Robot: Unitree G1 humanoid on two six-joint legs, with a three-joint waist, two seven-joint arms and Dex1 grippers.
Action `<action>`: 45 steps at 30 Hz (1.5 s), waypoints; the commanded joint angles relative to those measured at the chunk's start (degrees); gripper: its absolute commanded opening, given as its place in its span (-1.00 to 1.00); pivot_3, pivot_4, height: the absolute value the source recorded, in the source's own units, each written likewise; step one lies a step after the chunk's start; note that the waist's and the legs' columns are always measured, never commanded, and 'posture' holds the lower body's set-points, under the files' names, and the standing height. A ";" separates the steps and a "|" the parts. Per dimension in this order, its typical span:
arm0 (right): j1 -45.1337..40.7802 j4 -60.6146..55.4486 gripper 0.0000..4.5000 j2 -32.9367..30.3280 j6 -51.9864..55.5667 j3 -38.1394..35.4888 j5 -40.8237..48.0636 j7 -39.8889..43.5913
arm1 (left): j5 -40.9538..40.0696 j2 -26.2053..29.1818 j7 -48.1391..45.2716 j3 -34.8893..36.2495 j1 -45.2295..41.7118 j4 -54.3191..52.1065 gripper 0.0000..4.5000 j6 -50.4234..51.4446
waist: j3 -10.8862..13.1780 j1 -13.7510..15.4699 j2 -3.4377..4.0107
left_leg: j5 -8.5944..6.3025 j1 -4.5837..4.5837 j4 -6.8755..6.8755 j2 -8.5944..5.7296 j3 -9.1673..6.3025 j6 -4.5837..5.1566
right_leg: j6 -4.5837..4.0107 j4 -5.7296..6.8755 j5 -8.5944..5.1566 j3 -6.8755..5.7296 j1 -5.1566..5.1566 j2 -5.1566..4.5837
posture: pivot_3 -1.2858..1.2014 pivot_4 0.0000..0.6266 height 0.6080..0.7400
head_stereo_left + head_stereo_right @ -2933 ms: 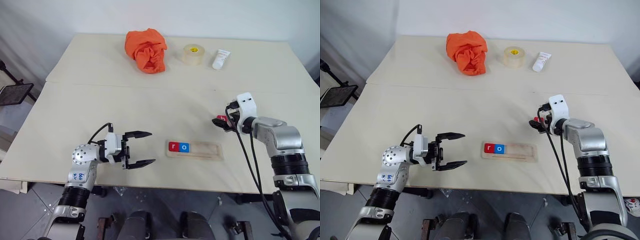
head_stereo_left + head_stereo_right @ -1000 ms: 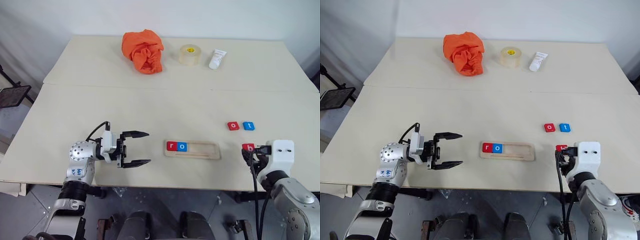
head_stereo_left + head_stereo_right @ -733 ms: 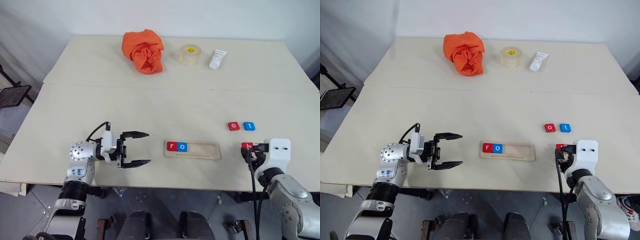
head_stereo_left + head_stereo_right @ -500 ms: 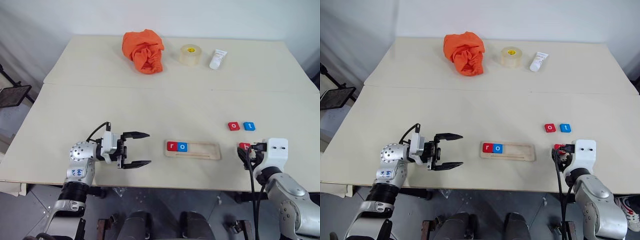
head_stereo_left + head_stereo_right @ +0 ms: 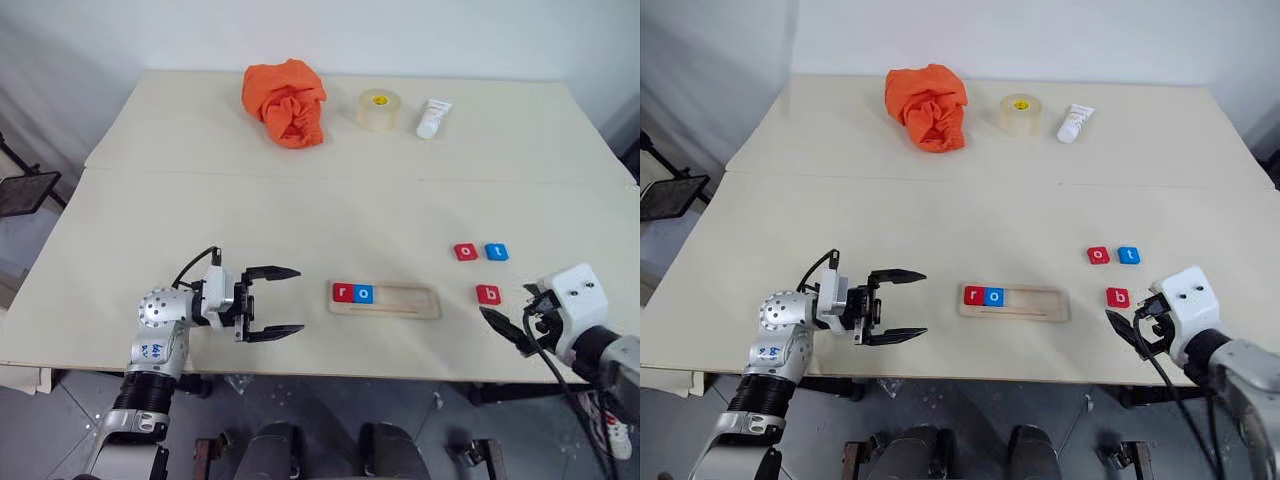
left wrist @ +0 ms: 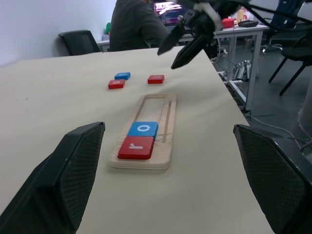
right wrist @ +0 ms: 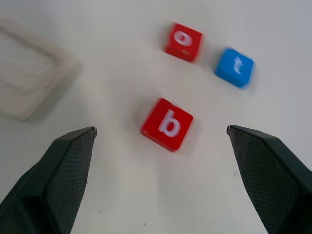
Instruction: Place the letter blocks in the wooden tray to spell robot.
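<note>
Now we see the right gripper with its two black fingers spread wide and nothing between them, hovering above the tabletop near its front edge. Just beyond its fingertips lies the red b block, flat on the surface and apart from both fingers. Farther out sit the red o block and the blue t block, side by side, near each other.

Our left gripper also stands wide and empty, pointing sideways toward the wooden tray. That tray lies flat near the front edge, between the two grippers, its long axis running left to right across our view. At its left end the red r block and the blue o block sit touching in the groove; the rest of the groove is bare wood.

At the far side of the pale tabletop, which has a seam running across it, rest a crumpled orange cloth, a roll of tape and a white tube. Beyond the table's right end, the left wrist view shows a seated person at a desk and a black chair.
</note>
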 commanded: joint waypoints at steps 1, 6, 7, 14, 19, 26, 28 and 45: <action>-1.80 5.60 0.99 -7.55 -7.82 0.09 -1.70 9.40 | -1.55 0.24 0.26 0.18 1.21 -3.09 1.00 0.42 | 0.02 0.03 0.01 | 0.00 -0.01 0.02 -0.02 0.01 0.00 | 0.00 -0.01 0.00 0.01 0.00 -0.01 | 0.03 -0.52 1.00; -11.11 21.19 0.99 -18.60 -20.57 11.82 -6.23 24.90 | -1.61 0.50 0.62 0.42 2.41 -4.29 1.00 0.45 | 0.02 -0.12 0.00 | 0.02 0.01 0.06 0.02 0.08 0.04 | 0.01 -0.32 0.01 0.00 0.15 0.01 | 0.03 -0.52 1.00; -12.69 23.46 0.99 -19.17 -22.44 13.80 -7.13 26.47 | -1.63 0.53 0.97 0.49 2.79 -4.86 1.00 0.56 | 0.02 -0.07 -0.01 | 0.02 0.01 0.06 0.02 0.06 0.04 | 0.01 -0.32 0.01 -0.04 0.16 0.00 | 0.03 -0.52 1.00; -23.06 35.06 0.99 -18.95 -28.84 23.19 -11.69 33.19 | -1.78 1.06 2.97 0.76 5.56 -8.25 1.00 0.94 | 0.04 0.15 0.00 | 0.01 -0.10 0.08 -0.02 -0.13 0.04 | 0.03 -0.37 0.02 -0.27 0.19 -0.06 | 0.03 -0.52 1.00; -29.98 42.55 0.99 -16.49 -31.72 29.18 -16.47 34.70 | -1.63 1.47 5.02 0.90 7.37 -10.53 1.00 1.12 | 0.04 -0.04 0.00 | 0.01 -0.09 0.12 0.00 -0.13 0.04 | 0.03 -0.42 0.02 -0.27 0.25 -0.05 | 0.03 -0.52 1.00; -32.40 45.40 0.59 -15.27 -30.49 30.84 -17.78 35.93 | -1.58 1.39 6.04 0.22 7.70 -11.39 1.00 1.18 | 0.04 -0.02 -0.01 | 0.01 -0.09 0.14 0.00 -0.21 0.03 | 0.03 -0.41 0.02 -0.36 0.30 -0.05 | 0.03 -0.52 1.00; -33.12 46.19 0.30 -14.81 -30.40 31.02 -17.91 36.26 | -1.55 1.28 6.14 0.08 7.45 -11.18 1.00 1.15 | 0.04 -0.03 -0.01 | 0.01 -0.07 0.14 0.01 -0.21 0.02 | 0.03 -0.41 0.02 -0.36 0.33 -0.05 | 0.03 -0.52 1.00; -44.20 18.51 -0.35 -12.78 3.02 31.76 -10.74 31.15 | -1.33 1.00 3.42 0.31 2.83 -4.04 1.00 -1.14 | 0.04 -0.08 0.03 | 0.00 -0.11 0.15 0.02 -0.27 -0.01 | 0.03 -0.38 0.02 -0.34 0.24 -0.05 | 0.03 -0.52 1.00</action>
